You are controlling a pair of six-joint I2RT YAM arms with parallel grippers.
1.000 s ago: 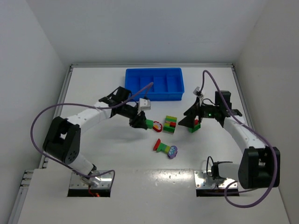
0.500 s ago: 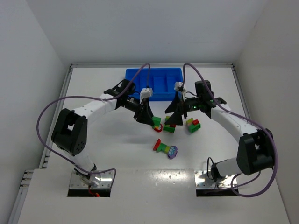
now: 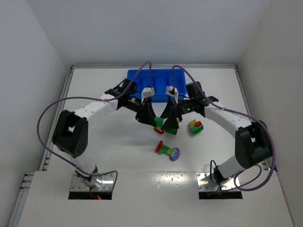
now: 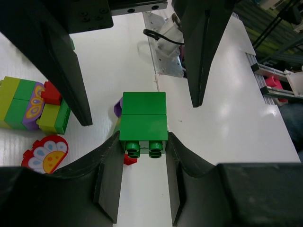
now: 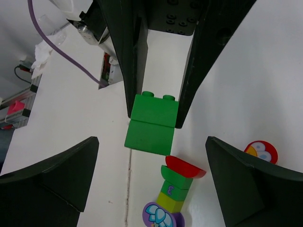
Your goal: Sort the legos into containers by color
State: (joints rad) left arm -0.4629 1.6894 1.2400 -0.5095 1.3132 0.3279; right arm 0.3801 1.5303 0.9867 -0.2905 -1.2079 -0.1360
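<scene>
A: Entry 1, left arm?
B: left gripper (image 4: 143, 138); clamped on green brick (image 4: 143, 122), two studs showing; brick at ctr of left wrist view; in the overhead view, mid-frame, just below blue tray (image 3: 156, 85).
A: Entry 2, right arm?
B: right gripper (image 5: 151, 142); jaws spread wide, grasping nothing; its fingers (image 5: 57, 179) flank the same brick w/o touching; tips face the left gripper's tips.
A: Loose legos?
B: green/red/yellow clump (image 3: 195, 126), right of ctr, overhead view; striped clump w/ purple end (image 3: 168, 151), lower ctr; green/yellow/purple clump (image 4: 19, 104), left edge of left wrist view; red fan piece (image 4: 45, 153) just below it.
A: Tray?
B: upper ctr, overhead view; compartments side by side.
</scene>
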